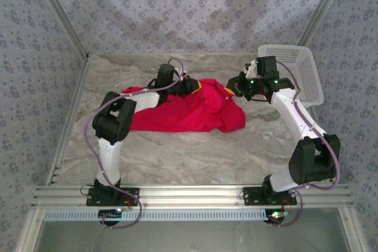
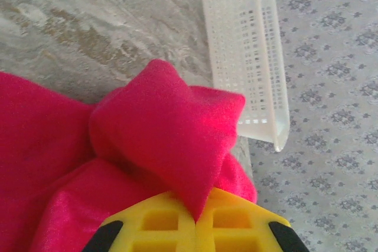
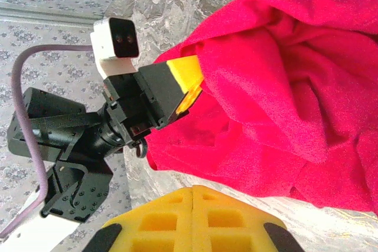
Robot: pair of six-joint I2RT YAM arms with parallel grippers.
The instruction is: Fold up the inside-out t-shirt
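Red short-sleeved fabric t-shirt point(image 1: 177, 115) is seen crumpled near the far edge of the marbled tabletop point(image 1: 177, 157), no fold made yet, clamped by the closed left gripper point(image 2: 195, 219), with the right gripper point(image 3: 194, 196) closed at its edge, hold unclear.

The marbled table point(image 1: 177, 157) bears 1 crumpled red t-shirt point(image 1: 183, 113) and 1 white basket point(image 1: 301, 72), far right.
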